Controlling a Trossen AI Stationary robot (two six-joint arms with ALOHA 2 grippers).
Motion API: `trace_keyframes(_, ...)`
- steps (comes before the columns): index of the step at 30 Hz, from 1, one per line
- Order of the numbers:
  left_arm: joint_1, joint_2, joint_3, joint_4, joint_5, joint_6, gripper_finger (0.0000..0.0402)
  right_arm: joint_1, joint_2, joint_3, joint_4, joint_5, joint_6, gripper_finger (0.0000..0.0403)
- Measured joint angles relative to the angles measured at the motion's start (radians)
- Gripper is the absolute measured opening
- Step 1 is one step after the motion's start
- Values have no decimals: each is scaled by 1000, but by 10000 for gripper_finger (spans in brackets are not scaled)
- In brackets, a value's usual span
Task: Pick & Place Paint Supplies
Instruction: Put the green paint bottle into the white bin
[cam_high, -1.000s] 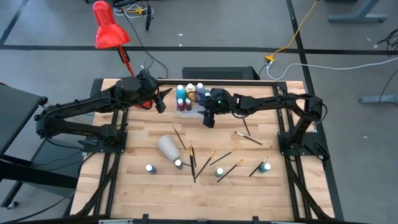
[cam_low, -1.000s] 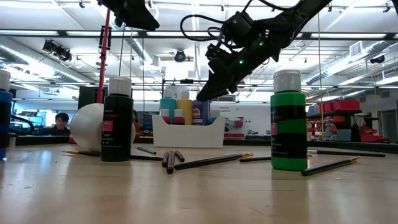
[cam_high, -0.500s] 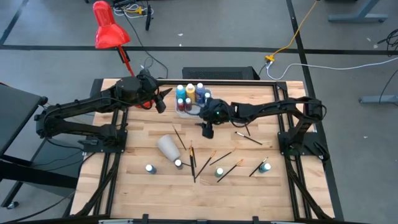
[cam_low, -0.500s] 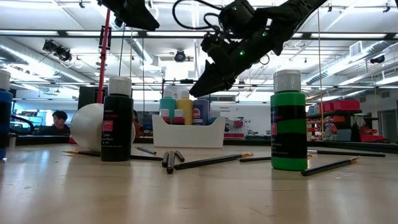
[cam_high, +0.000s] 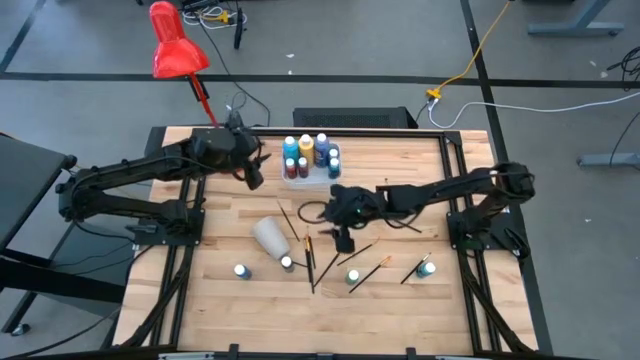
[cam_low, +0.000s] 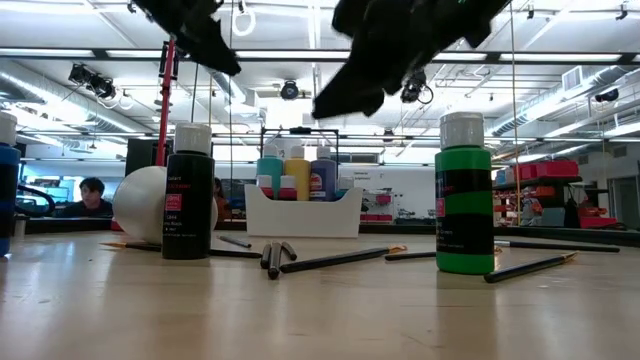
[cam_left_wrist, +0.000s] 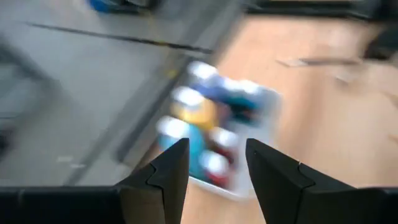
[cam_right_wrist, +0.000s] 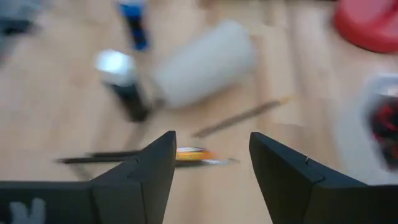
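Two dark jointed arms with black wedge-shaped fingers (cam_left_wrist: 168, 168).

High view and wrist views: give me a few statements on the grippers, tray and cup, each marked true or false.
1. The right gripper hangs over the loose paintbrushes, fingers open and empty. True.
2. The white tray is empty. False: several paint bottles stand in it.
3. The left gripper holds a brush. False: it is open and empty, beside the tray.
4. The white cup lies on its side. True.
5. The red lamp sits at the table's near edge. False: it is beyond the far left corner.
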Motion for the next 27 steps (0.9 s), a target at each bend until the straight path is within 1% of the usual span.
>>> trace_keyframes(2, -12, 0, -10, -21, 149, 4, 167, 36, -24, 0, -31, -83, 11, 208)
trace_keyframes(3, -16, 0, -18, -6, 214, 4, 167, 54, -35, 0, -38, -128, 12, 208)
trace_keyframes(4, -23, 0, -28, 25, 264, 3, 167, 73, -44, 0, -39, -165, 12, 208)
trace_keyframes(6, -34, 0, -61, 115, 310, 6, 167, 110, -56, 0, -31, -213, 8, 208)
trace_keyframes(9, -52, -4, -122, 245, 350, 87, 167, 165, -58, 0, -33, -214, -8, 208)
trace_keyframes(11, -61, -13, -173, 344, 427, 137, 167, 194, -59, -14, -30, -204, -29, 208)
trace_keyframes(13, -68, -12, -230, 444, 520, 150, 167, 216, -59, -42, -25, -203, -40, 206)
trace_keyframes(15, -68, -11, -286, 529, 582, 154, 167, 229, -59, -79, 35, -204, -27, 200)
trace_keyframes(19, -67, -12, -370, 684, 588, 153, 167, 236, -58, -166, 180, -203, 8, 186)
trace_keyframes(23, -67, -11, -405, 753, 589, 138, 167, 235, -58, -266, 354, -203, 32, 178)
trace_keyframes(27, -67, -11, -408, 765, 596, 139, 167, 235, -58, -358, 493, -214, 31, 176)
